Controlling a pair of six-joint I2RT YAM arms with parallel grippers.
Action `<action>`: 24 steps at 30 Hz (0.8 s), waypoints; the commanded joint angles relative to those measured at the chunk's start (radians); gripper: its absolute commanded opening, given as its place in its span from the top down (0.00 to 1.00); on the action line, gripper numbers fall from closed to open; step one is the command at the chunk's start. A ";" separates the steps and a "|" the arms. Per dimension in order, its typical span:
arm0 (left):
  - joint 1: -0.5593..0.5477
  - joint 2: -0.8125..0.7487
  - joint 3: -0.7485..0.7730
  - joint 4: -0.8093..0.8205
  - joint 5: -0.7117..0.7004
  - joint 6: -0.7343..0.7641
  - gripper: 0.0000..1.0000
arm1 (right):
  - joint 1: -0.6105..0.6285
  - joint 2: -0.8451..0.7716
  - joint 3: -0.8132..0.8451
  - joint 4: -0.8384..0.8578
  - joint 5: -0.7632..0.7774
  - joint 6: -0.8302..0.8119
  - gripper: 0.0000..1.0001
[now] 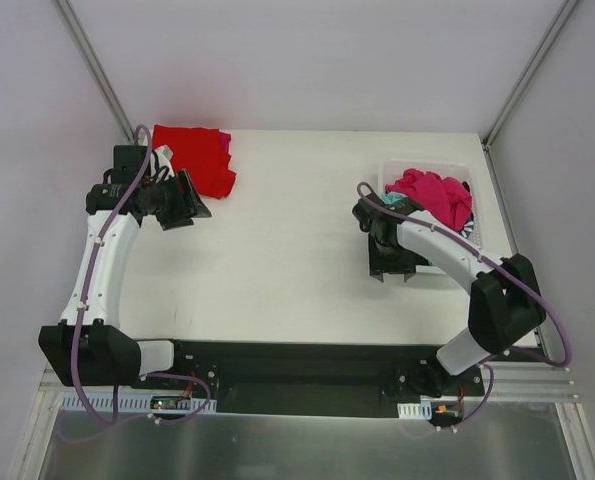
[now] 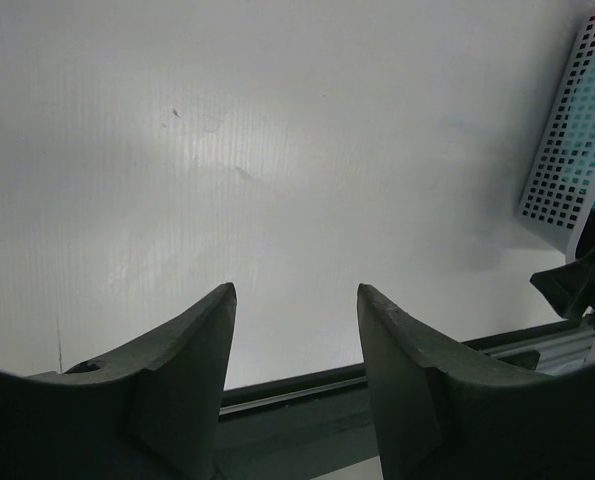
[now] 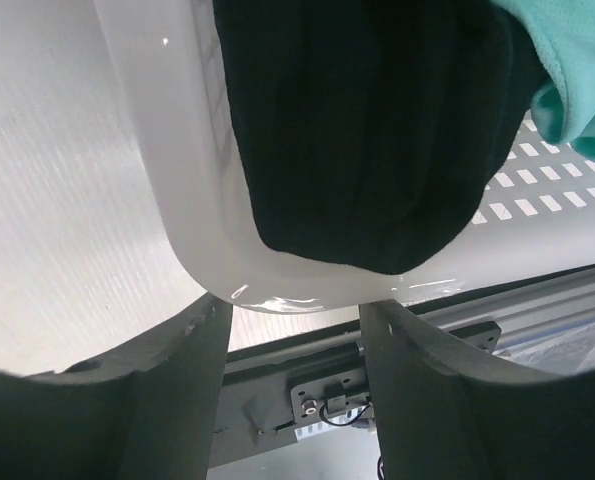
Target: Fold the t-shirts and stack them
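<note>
While the right gripper [image 3: 295, 305] stands spread and empty just beside the basket [image 3: 177, 150], a black shirt [image 3: 357, 130] lies inside it. The shirt looks soft, light and limp, so I would pinch a fold of it. I count four shirts there: black, teal [image 3: 567, 70], pink and blue-and-white patterned. One red shirt [image 1: 192, 160] lies folded on the table [image 1: 297, 230] near the left gripper [image 2: 295, 290], which is also spread and empty.

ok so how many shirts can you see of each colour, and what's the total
red t-shirt: 1, on the table
magenta-pink t-shirt: 2, one in the basket and one under the red on the table
teal t-shirt: 1, in the basket
black t-shirt: 1, in the basket
blue-and-white patterned t-shirt: 1, in the basket
total: at least 6 in view; anything buried underneath cannot be told
</note>
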 commanded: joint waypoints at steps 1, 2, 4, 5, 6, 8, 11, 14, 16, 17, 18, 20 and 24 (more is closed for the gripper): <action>-0.012 -0.030 -0.001 -0.011 0.007 0.006 0.48 | -0.041 0.016 0.036 0.012 0.013 -0.039 0.44; -0.013 -0.032 -0.001 -0.011 0.007 0.007 0.48 | -0.058 0.022 0.045 0.014 0.010 -0.046 0.44; -0.012 -0.033 -0.001 -0.011 0.005 0.010 0.48 | -0.080 0.036 0.076 0.020 -0.002 -0.059 0.44; -0.012 -0.032 -0.002 -0.013 0.005 0.010 0.48 | -0.098 0.052 0.087 0.021 -0.003 -0.072 0.44; -0.012 -0.035 -0.001 -0.014 0.004 0.012 0.49 | -0.106 0.060 0.108 0.021 -0.006 -0.079 0.44; -0.012 -0.036 -0.001 -0.016 -0.001 0.016 0.48 | -0.138 0.083 0.128 0.028 -0.016 -0.103 0.45; -0.013 -0.035 0.002 -0.021 -0.005 0.019 0.48 | -0.173 0.137 0.182 0.029 -0.025 -0.132 0.46; -0.013 -0.035 0.005 -0.027 -0.005 0.021 0.48 | -0.213 0.187 0.229 0.020 -0.031 -0.155 0.46; -0.013 -0.036 0.007 -0.028 -0.010 0.022 0.48 | -0.232 0.212 0.255 0.021 -0.039 -0.175 0.47; -0.012 -0.038 0.007 -0.030 -0.010 0.024 0.48 | -0.247 0.220 0.265 0.020 -0.040 -0.181 0.48; -0.012 -0.036 0.008 -0.028 -0.012 0.024 0.48 | -0.255 0.226 0.276 0.020 -0.036 -0.189 0.48; -0.013 -0.033 0.011 -0.033 -0.013 0.026 0.48 | -0.287 0.255 0.311 0.012 -0.045 -0.201 0.48; -0.012 -0.032 0.016 -0.037 -0.012 0.026 0.48 | -0.342 0.296 0.352 0.002 -0.046 -0.217 0.47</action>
